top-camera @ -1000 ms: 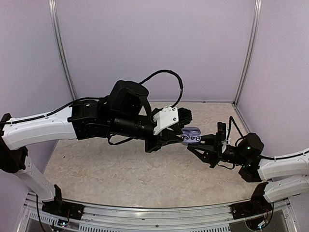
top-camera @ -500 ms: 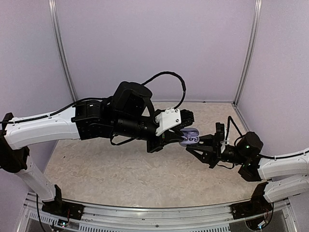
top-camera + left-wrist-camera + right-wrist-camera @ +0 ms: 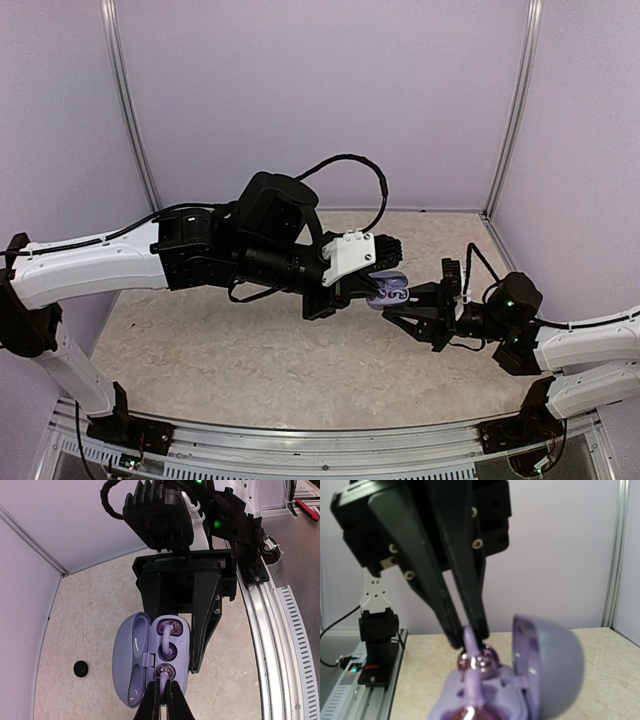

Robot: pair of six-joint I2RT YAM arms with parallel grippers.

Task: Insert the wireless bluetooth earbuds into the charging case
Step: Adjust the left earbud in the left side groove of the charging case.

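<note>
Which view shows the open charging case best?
Left wrist: the charging case lies open, lid and both earbud wells facing the camera. Right wrist shows it side-on, blurred and cropped; top external shows only a small purple patch.

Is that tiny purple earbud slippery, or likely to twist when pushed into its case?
Probably slippery: the earbud looks glossy, and the left gripper pinches only its thin stem. It looks rigid and light, so it likely won't bend but might pivot in that grip.
</note>
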